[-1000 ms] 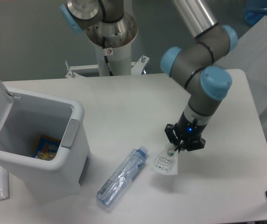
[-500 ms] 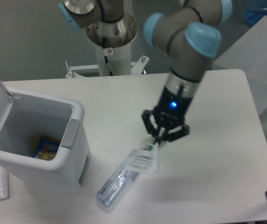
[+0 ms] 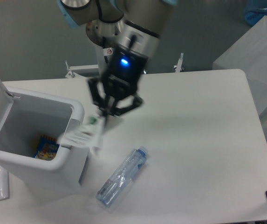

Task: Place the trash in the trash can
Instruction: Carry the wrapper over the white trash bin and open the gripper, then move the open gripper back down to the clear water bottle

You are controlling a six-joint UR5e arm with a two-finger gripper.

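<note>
White tabletop [image 3: 198, 140] fills most of the view, with a grey wall behind the arm's base. Within the last second the gripper [image 3: 106, 113] has swung from the right side of the table, across the bottle, to a spot just beside the far right corner of the trash can [image 3: 54, 161]. Its fingers are pinched on the wrapper [image 3: 84, 135], which hangs blurred below them, right at the bin's rim but not clearly over the opening. The lid stands open, and a colourful packet [image 3: 46, 147] already lies inside. The bottle [image 3: 122, 177] lies flat on the table, near the bin's front corner, untouched. By this reading the first piece is almost delivered: a little more travel over the opening, then release. The bottle remains to be fetched afterwards.
</note>
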